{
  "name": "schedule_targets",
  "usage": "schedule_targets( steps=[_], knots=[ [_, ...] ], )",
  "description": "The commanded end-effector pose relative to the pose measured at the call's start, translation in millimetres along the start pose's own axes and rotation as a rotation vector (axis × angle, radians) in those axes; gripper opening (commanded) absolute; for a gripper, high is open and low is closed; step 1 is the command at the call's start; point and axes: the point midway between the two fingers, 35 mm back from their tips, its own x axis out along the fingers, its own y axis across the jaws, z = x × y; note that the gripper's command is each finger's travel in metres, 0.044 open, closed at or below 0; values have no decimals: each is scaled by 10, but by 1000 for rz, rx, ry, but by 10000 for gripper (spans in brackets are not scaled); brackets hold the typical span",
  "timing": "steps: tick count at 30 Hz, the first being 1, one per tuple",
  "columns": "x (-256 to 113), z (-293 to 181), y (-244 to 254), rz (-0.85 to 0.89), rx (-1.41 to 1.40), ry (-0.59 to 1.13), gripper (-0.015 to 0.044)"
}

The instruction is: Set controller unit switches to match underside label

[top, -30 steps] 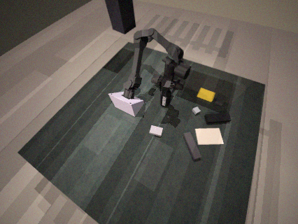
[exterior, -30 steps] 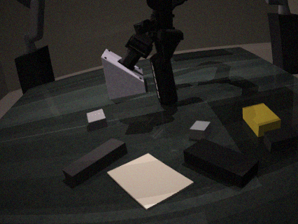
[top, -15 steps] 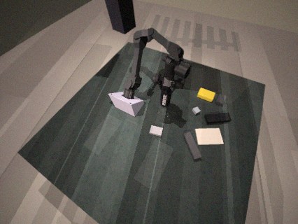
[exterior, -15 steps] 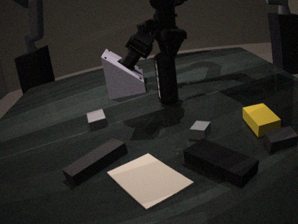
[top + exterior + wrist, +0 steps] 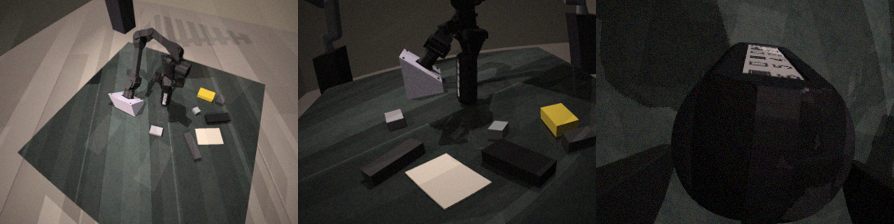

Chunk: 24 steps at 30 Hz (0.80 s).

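The dark grey controller unit (image 5: 166, 101) (image 5: 468, 80) (image 5: 731, 145) hangs on end above the bench, held between the fingers of my gripper (image 5: 166, 85) (image 5: 468, 52) (image 5: 761, 165). Its rounded end fills the middle of the wrist view. The white label (image 5: 165, 97) (image 5: 458, 78) (image 5: 763, 61) on its underside shows at a steep slant. In the wrist view the square nearest the camera looks filled, the one beyond it empty and the one after that filled; the farther squares are too small to read. The rocker switches are hidden.
A white wedge-shaped base (image 5: 126, 103) (image 5: 420, 82) stands left of the unit. Around lie a white block (image 5: 156, 131), a small pale cube (image 5: 196, 110), a yellow block (image 5: 206, 94), a dark wedge (image 5: 220, 99), a black block (image 5: 217, 118), a grey bar (image 5: 192, 146) and a cream plate (image 5: 209, 136).
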Motion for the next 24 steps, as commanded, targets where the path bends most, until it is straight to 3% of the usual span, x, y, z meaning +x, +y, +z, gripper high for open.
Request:
schedule_targets(
  steps=[1, 24],
  knots=[
    [24, -70, -1, -6, -2, 25, 338],
    [52, -239, -1, -6, -2, 83, 338]
  ],
)
